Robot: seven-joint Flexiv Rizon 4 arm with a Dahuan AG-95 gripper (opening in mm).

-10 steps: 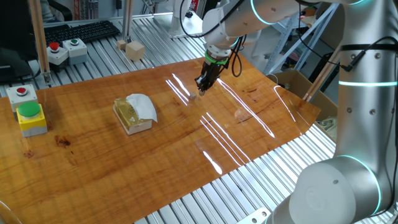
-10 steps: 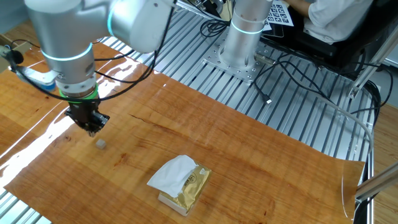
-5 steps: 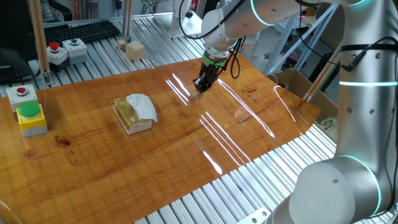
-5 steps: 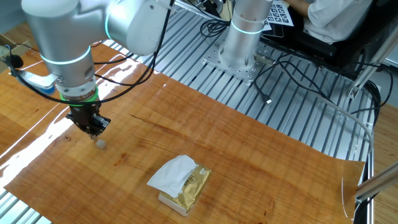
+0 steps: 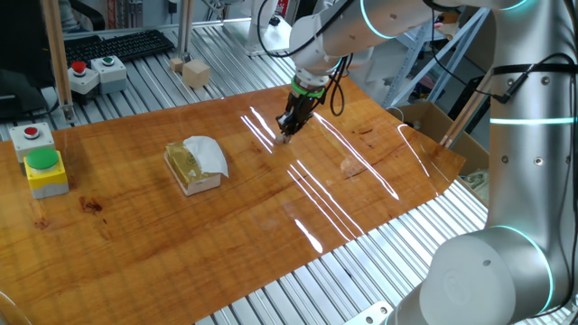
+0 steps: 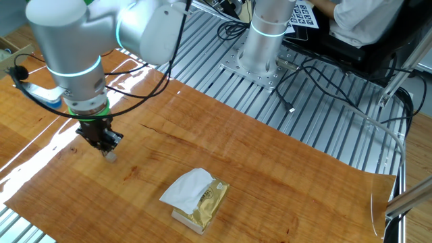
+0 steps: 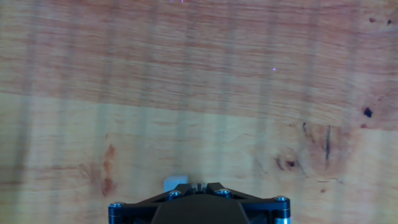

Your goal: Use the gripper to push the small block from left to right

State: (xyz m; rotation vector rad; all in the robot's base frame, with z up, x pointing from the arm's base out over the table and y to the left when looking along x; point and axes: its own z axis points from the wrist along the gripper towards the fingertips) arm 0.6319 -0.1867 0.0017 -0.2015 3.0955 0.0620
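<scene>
The small block (image 6: 111,157) is a tiny pale cube on the wooden table (image 6: 270,169). My gripper (image 6: 106,147) hangs right over it with black fingers closed together, tips at or touching the block. In the hand view the block (image 7: 175,182) peeks out just left of the closed gripper (image 7: 198,185) at the bottom edge. In one fixed view the gripper (image 5: 285,133), with its green ring above, stands at the table's far middle and mostly hides the block.
A gold tissue pack with a white tissue sticking out lies on the left half of the table, also shown in the other fixed view (image 6: 196,198). Button boxes (image 5: 43,171) stand at the far left edge. Larger wooden cubes (image 5: 194,72) sit behind the table.
The gripper has moved down and sideways towards the small block, from a short gap beside it to right against it. The block has barely shifted.
</scene>
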